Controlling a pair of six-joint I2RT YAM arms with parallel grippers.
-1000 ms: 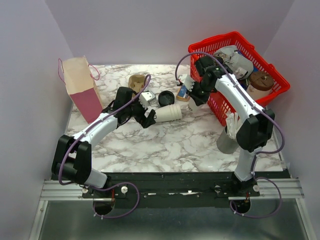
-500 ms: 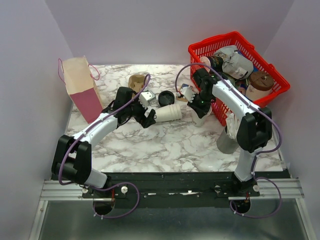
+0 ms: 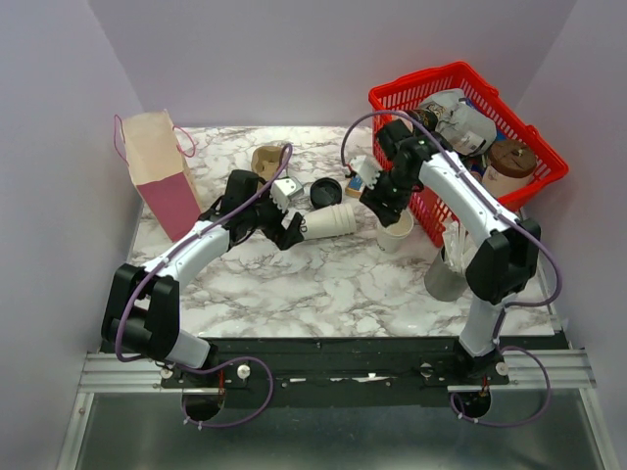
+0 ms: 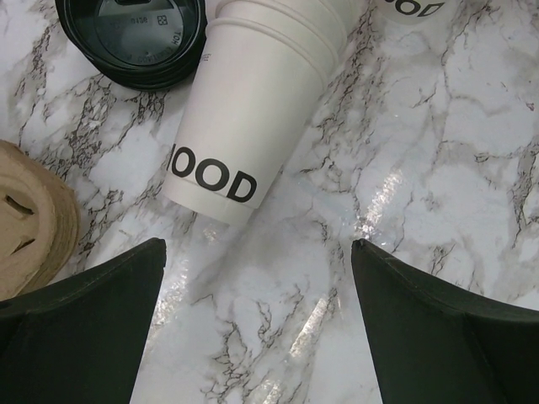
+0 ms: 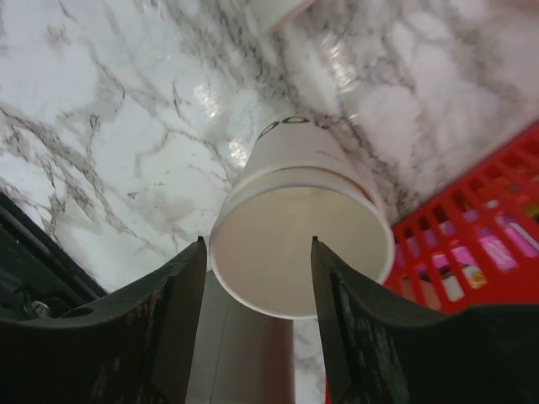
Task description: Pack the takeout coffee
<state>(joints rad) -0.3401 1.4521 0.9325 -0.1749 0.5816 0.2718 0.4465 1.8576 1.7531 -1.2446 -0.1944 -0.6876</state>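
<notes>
Top external view first, with the red basket (image 3: 423,78) at the far right corner as the marker. Just left of the basket's near corner: the white paper cup (image 3: 395,233), upright on the marble table (image 3: 323,284), no lid on. Right above it and a touch farther back, the right gripper (image 3: 385,201), parted, clear of the rim, gripping nothing.

Over to the right wrist view: dark fingers (image 5: 168,320) on either side of the frame, cream inside of the cup straight below, red mesh at the right edge.

Back on top: black lid (image 3: 325,191) flat on the marble, farther left of the basket than the cup and well apart from it. Just nearer than the lid, a stack of nested white cups (image 3: 331,221) on its side. Left gripper (image 3: 291,210) at the stack's base end, spread wide, empty. Checking the left wrist view: stack bottom just ahead of the fingertips, not touching.

Farther left again, a brown cup carrier (image 3: 266,159), then a pink paper bag (image 3: 157,176), upright, farthest from the basket.
</notes>
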